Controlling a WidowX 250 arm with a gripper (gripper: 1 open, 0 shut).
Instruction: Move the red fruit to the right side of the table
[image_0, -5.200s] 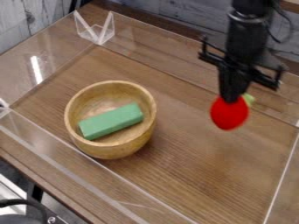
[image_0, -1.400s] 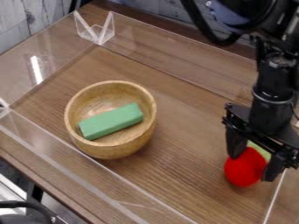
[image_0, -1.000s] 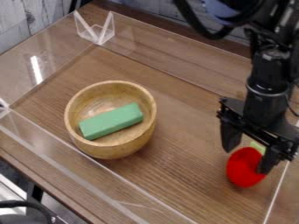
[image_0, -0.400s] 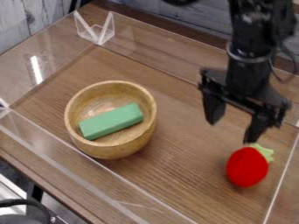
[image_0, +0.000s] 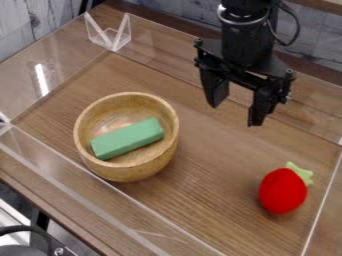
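Observation:
The red fruit (image_0: 282, 189) lies on the brown wood-grain table (image_0: 201, 190) at the right, close to the clear acrylic wall, its small green leafy top pointing up and right. My gripper (image_0: 237, 103) hangs above the table's middle-right, up and to the left of the fruit and well apart from it. Its two dark fingers (image_0: 214, 90) point down and stand open with nothing between them.
A wooden bowl (image_0: 83, 127) sits at the left of the table with a green rectangular block (image_0: 126, 138) inside it. Low clear acrylic walls (image_0: 314, 235) edge the tabletop on all sides.
The gripper let the red fruit go at the right of the table, then rose and moved up-left away from it. The fruit stays where it was set.

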